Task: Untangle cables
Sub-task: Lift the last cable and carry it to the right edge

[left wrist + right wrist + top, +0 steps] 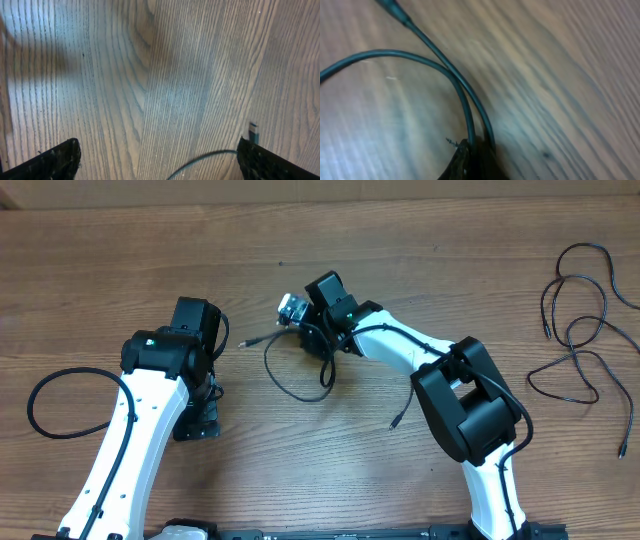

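**One Side Spread, One Side Pinching**

The left gripper (160,162) is hanging with its fingers spread wide. A thin black cord with a silvery plug tip (200,159) is lying on the table well below them, off to one side. The right gripper (472,159) is pinching two strands of that looped cord. More thin black cords (580,350) are lying tangled far right, well apart.
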Motion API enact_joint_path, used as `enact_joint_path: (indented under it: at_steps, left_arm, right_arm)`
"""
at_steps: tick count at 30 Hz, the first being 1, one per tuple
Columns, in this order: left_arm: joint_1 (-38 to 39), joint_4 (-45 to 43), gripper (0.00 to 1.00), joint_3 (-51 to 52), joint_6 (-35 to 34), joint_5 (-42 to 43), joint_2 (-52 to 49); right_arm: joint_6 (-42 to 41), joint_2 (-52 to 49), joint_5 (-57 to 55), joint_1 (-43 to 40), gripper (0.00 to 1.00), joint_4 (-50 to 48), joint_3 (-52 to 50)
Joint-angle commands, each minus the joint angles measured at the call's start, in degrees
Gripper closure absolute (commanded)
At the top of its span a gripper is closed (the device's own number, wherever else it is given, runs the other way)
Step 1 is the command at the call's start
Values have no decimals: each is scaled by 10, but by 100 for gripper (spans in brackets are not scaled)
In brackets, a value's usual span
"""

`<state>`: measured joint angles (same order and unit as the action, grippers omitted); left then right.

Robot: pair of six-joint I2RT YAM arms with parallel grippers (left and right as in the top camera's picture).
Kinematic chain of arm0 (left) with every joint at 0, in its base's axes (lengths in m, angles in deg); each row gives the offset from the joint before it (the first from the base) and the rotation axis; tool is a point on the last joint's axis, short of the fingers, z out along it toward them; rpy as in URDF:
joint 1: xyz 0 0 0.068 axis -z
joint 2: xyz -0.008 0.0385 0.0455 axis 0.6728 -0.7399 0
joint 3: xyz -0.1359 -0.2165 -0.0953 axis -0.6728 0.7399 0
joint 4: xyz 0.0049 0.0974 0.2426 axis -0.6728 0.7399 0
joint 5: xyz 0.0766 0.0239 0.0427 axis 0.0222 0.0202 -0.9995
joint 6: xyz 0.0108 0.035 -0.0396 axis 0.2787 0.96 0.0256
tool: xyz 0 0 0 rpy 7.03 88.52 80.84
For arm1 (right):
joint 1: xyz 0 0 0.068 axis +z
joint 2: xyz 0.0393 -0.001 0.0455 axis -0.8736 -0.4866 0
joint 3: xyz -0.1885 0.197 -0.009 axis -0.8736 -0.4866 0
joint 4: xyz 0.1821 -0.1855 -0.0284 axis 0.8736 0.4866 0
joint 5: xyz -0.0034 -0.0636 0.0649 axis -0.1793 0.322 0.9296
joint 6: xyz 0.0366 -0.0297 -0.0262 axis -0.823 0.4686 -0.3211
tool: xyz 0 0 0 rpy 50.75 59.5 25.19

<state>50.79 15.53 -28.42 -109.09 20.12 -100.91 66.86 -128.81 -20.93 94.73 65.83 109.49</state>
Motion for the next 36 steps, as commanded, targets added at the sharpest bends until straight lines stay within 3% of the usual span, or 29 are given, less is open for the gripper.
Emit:
enact_joint_path:
  at_steps: [1, 7, 13, 22, 28, 36]
  left_arm:
    - [-2, 2, 0, -8, 5, -10, 11]
    - [-2, 2, 0, -8, 5, -10, 11]
    - [-2, 2, 0, -8, 5, -10, 11]
    - [-2, 2, 0, -8, 5, -10, 11]
    - [-2, 2, 0, -8, 5, -10, 11]
    - [-2, 2, 0, -8, 5, -10, 11]
  right_arm:
    - [-73, 21, -85, -2, 96, 34, 6]
    - [-80, 97, -119, -3, 96, 67, 11]
    - [-145, 183, -212, -3, 96, 73, 11]
    - [-149, 279, -369, -29, 96, 76, 11]
    - [-216, 323, -447, -95, 96, 70, 11]
    - [-338, 370, -448, -244, 96, 71, 11]
